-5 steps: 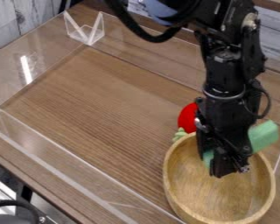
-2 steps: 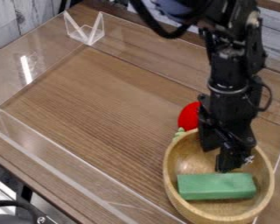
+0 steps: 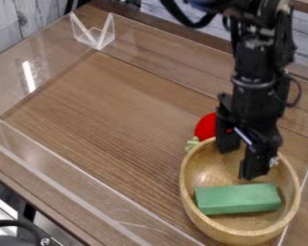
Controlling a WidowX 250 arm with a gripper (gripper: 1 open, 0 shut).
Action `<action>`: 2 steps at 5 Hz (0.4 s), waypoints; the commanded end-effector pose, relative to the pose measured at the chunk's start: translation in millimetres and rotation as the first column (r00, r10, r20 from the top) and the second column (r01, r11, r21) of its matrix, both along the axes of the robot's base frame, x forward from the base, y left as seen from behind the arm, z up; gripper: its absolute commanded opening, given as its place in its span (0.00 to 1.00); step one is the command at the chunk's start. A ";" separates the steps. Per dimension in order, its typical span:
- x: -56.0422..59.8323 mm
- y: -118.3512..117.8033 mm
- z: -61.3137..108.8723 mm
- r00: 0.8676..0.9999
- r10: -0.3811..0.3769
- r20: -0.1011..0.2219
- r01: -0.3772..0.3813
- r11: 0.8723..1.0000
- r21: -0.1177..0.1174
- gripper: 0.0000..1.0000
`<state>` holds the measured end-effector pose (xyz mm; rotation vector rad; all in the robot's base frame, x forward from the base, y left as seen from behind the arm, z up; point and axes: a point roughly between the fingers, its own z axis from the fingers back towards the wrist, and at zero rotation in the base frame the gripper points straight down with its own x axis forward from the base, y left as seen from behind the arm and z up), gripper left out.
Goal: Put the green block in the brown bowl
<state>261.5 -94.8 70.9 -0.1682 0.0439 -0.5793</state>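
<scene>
green block (image 3: 238,199) inside brown bowl (image 3: 203,228), open wood table (image 3: 99,115) at left

Scene evenly lit, mod. brightness. Glare: whitish patch on table surface (image 3: 31,79), L side. Arm (image 3: 253,58) renders v. dark, little detail. Res. low; fine edges soft throughout.

Black arm reaching downward, fingers (image 3: 253,167) spread apart.
</scene>
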 end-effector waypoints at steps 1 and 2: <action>9.4 0.4 23.6 0.997 -0.010 0.071 0.010 1.000 -0.001 1.00; 8.7 1.0 18.3 0.998 -0.033 0.062 0.033 0.999 0.005 1.00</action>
